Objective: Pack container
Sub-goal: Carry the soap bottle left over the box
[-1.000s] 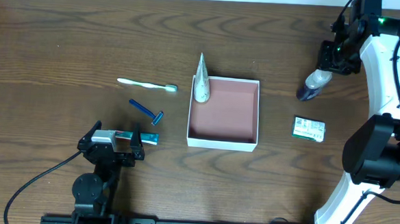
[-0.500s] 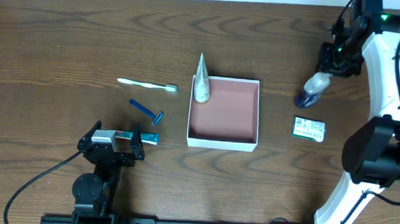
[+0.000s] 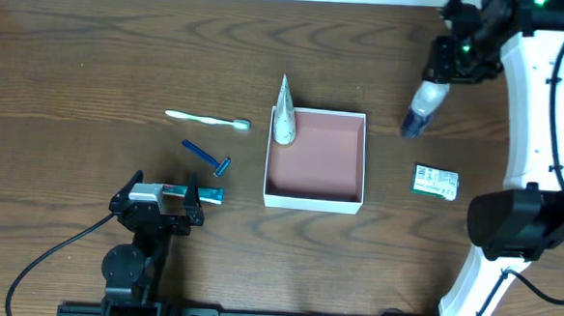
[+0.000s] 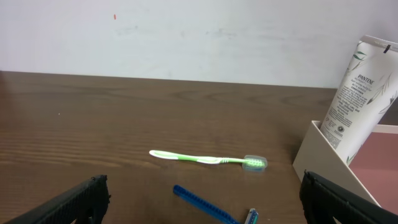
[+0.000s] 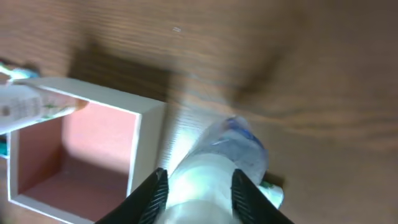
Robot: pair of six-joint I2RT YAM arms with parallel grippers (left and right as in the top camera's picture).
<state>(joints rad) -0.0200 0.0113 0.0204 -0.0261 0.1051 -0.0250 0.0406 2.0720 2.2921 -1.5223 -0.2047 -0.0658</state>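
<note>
The step in hand looked like carrying the bottle (image 3: pixel 418 112) to the container (image 3: pixel 314 195), which sat at the middle of the table (image 3: pixel 76 31), right of the toothbrush (image 3: pixel 207 120) and razor (image 3: pixel 208 157) and left of a small green packet (image 3: pixel 435 182). The right gripper (image 3: pixel 439 77) was clamped on the bottle's pale body, the blue end hanging down and tilted, apparently off the wood, near the container's far right corner but not over it. The next move would call for bringing the bottle left over the bare pink floor, lowering it and letting go, while clearing the right wall and keeping off the tube (image 3: pixel 283 115) that leaned in the far left corner. The left gripper (image 3: pixel 162 192) was held well above the table near the front edge, spread wide and holding nothing. Only the overhead view gave the whole layout. The right wrist view, though blurred, showed what the overhead could not: one finger on each side of the bottle, and the container's white wall just below and to its left. The left wrist view alone showed the tube's printed label and how it rested against the wall from inside, with the toothbrush and razor lying apart in front of the open fingers (image 4: pixel 74 202).
</note>
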